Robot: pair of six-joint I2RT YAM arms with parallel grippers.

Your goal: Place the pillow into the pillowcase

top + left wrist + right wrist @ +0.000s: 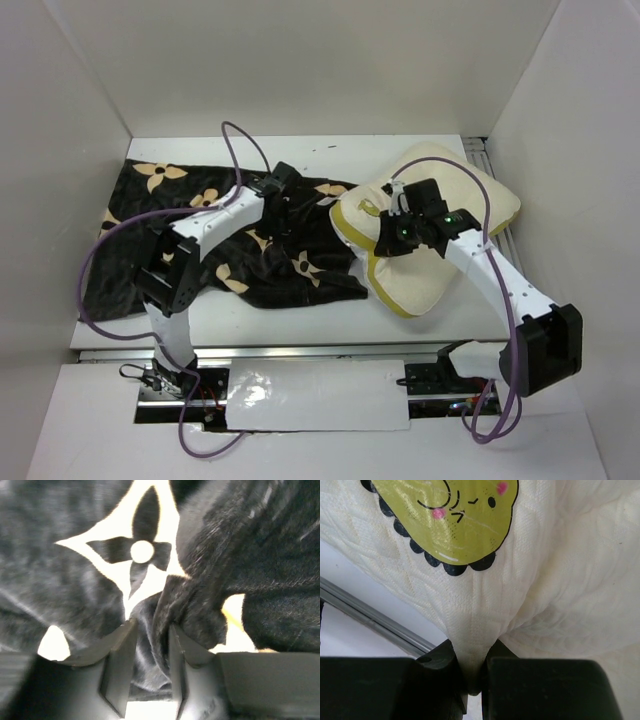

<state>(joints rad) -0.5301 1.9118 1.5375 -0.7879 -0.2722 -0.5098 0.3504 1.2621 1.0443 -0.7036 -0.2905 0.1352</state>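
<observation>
The dark plush pillowcase [300, 270] with tan flower prints lies spread over the left half of the table. My left gripper [290, 185] is at its right end, closing on a bunched fold of it. In the left wrist view that dark fold fills the gap of the left gripper [151, 635], below a tan star motif [142, 552]. The cream pillow [470, 195] with its pale yellow edge lies at the right, its left corner beside the pillowcase. My right gripper [395, 225] is shut on a pinch of pillow fabric [570, 580]; the right gripper [470, 665] holds it under a yellow cartoon patch [455, 515].
White walls enclose the table on three sides. A metal rail [482, 150] runs along the table's right edge and shows as a grey rail [370, 612] in the right wrist view. Purple cables [240, 140] loop above both arms. The table's front edge [300, 345] lies just before the arm bases.
</observation>
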